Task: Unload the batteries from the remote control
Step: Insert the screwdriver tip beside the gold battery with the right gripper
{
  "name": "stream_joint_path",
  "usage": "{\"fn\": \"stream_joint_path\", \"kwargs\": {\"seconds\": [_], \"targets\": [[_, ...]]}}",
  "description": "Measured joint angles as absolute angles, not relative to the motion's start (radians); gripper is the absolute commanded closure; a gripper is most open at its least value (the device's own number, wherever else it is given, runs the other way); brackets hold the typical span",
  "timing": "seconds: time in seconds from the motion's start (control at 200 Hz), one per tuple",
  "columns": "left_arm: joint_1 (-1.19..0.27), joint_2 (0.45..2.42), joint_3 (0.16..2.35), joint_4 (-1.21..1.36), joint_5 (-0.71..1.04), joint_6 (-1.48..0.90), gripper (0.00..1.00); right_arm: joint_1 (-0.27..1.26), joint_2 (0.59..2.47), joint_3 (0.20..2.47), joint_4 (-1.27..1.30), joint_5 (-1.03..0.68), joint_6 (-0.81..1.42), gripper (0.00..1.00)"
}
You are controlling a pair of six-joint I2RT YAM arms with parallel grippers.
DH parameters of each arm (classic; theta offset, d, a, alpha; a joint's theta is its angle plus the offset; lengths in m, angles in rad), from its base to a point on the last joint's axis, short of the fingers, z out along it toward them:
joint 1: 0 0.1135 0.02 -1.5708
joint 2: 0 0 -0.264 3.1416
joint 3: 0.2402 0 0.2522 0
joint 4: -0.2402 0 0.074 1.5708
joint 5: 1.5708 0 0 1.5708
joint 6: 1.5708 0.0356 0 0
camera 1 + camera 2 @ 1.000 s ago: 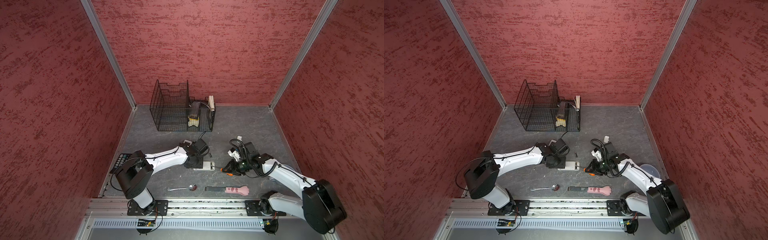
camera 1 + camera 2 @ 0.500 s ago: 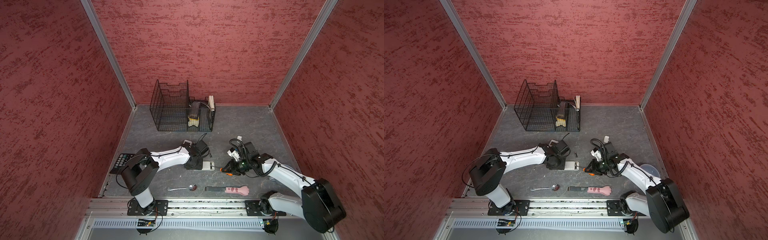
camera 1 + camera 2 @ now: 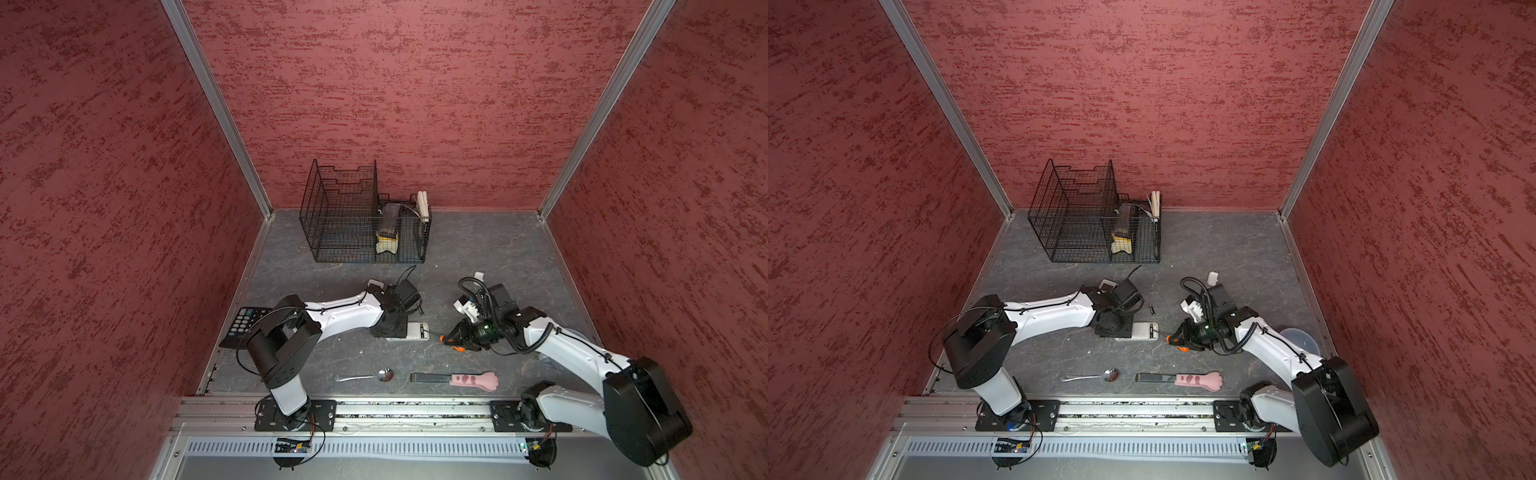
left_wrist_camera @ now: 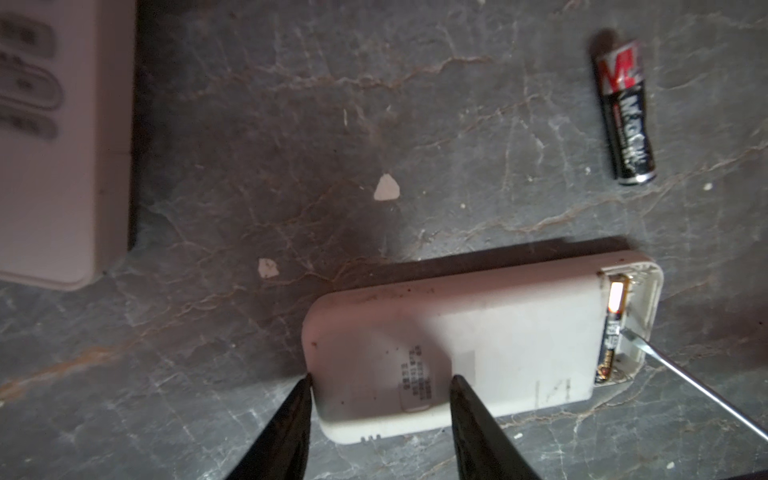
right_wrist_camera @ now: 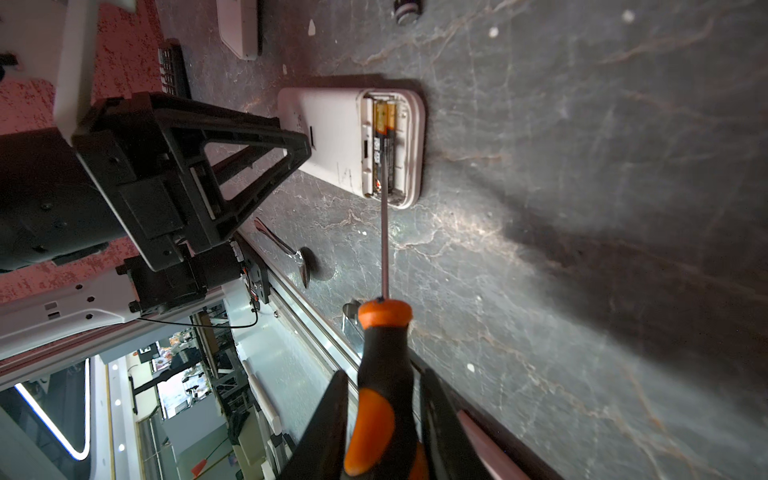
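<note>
Grey marbled table (image 3: 478, 249) bears remote (image 3: 417, 331), loose battery (image 4: 625, 112), spoon (image 3: 374, 376), wire basket (image 3: 353, 216), calculator (image 3: 245, 326).

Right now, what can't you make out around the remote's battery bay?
- Batteries in the remote's bay: both top views too small; right wrist view, screwdriver shaft crosses them.
- White buttoned device: left wrist view, cut by the frame edge, labels blurred.
- Left end effector contact with remote: left wrist view, unclear.

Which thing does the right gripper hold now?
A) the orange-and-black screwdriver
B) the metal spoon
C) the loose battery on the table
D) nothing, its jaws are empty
A: in the right wrist view the right gripper is shut on the handle of the screwdriver, whose blade reaches into the open battery bay of the remote control.
</note>
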State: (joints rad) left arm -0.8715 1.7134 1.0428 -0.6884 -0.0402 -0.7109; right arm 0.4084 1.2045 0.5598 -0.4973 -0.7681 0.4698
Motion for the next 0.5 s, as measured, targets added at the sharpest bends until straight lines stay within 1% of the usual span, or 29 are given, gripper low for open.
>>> {"fn": "stream_joint_path", "kwargs": {"seconds": [0.256, 0.496], "targets": [[-0.867, 1.720, 1.052, -0.691, -0.048, -0.709, 0.47, 0.408, 1.208, 0.560, -0.498, -0.774, 0.468, 1.00], [-0.858, 1.730, 1.058, -0.686, -0.054, -0.698, 0.41, 0.408, 1.193, 0.560, -0.519, -0.748, 0.474, 1.00]]}}
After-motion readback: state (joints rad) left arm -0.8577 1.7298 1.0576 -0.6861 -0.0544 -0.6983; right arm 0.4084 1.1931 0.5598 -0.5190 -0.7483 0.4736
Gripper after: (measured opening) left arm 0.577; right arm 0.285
